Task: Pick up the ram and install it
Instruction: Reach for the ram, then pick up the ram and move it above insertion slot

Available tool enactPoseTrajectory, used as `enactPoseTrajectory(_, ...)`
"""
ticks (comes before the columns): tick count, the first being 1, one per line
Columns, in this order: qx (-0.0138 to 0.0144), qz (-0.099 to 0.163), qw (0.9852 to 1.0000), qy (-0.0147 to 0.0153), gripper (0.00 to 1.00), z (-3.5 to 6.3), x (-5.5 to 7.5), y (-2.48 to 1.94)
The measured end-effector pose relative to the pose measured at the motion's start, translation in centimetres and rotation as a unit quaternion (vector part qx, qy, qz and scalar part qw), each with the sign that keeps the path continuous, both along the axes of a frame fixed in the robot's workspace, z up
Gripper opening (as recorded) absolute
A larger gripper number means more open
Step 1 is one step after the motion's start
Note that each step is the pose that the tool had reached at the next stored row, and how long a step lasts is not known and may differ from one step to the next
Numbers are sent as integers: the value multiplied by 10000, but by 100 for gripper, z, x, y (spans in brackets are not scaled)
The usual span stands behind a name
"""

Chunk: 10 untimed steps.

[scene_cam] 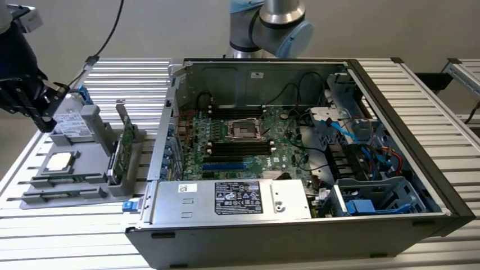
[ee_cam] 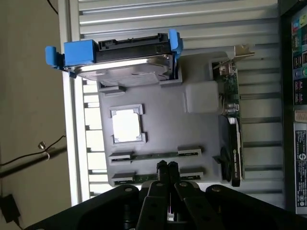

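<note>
Two rams lie side by side in the grey holder tray [ee_cam: 192, 124], each a thin dark green stick: one ram [ee_cam: 153, 155] is fully visible, the other ram [ee_cam: 144, 177] is partly covered by my fingertips. My gripper [ee_cam: 167, 166] hangs above that end of the tray, shut and holding nothing. In the exterior view the gripper [scene_cam: 44, 119] is up at the far left, over the tray [scene_cam: 90, 194]. The motherboard's black slots [scene_cam: 240, 148] sit inside the open computer case [scene_cam: 405, 112].
The tray also carries a silver hard drive in a blue caddy [ee_cam: 122, 55], a square processor chip [ee_cam: 126, 125] and a larger green card with a metal bracket [ee_cam: 233, 134]. The case's power supply [scene_cam: 232, 198] and tall walls stand to the exterior view's right of the tray.
</note>
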State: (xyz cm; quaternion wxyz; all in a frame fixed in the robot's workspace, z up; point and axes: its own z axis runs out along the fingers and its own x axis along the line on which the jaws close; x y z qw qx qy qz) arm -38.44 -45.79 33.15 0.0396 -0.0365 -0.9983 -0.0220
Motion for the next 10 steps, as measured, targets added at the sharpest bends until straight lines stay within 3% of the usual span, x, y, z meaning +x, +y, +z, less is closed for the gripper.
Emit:
enactPoseTrajectory(2,0,0,10000,2,10,-2,-57,-19)
enactPoseTrajectory(10,0,2,10000,1,10,-2,-65,-19)
